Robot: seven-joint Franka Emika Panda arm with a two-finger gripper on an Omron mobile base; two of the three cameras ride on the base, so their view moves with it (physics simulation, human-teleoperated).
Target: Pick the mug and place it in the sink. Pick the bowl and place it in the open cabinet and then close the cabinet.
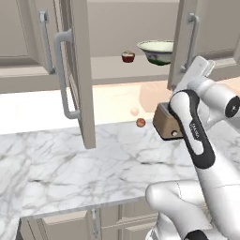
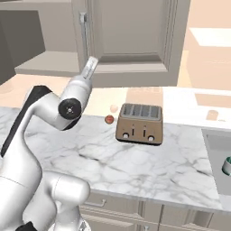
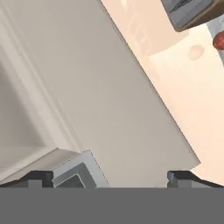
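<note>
The gripper [image 3: 112, 177] stands with its 2 fingertips [image 3: 38, 176] wide apart and nothing between them, held close against the beige-grey panel of the cabinet [image 3: 109, 100] door. A bit of the door's silver handle [image 3: 81, 171] shows just beside the left fingertip in the hand view.

In the left base view the arm reaches up toward the right-hand door [image 1: 183, 42], which stands swung open, as does the left door [image 1: 77, 70]. On the shelf [image 1: 117, 70] between them sits the bowl [image 1: 157, 50], upright, with a tiny dark-red cup [image 1: 128, 56] just to its left, apart from it.

Below, on the white marble surface [image 2: 135, 158], a brown toaster [image 2: 140, 124] stands near the back wall, with a small red ball [image 2: 109, 119] just to its left.

At the right edge of the right base view the grey sink [image 2: 216, 158] is set into the surface, and the teal-banded mug [image 2: 227, 165] lies within it, partly cut off by the picture's edge.
</note>
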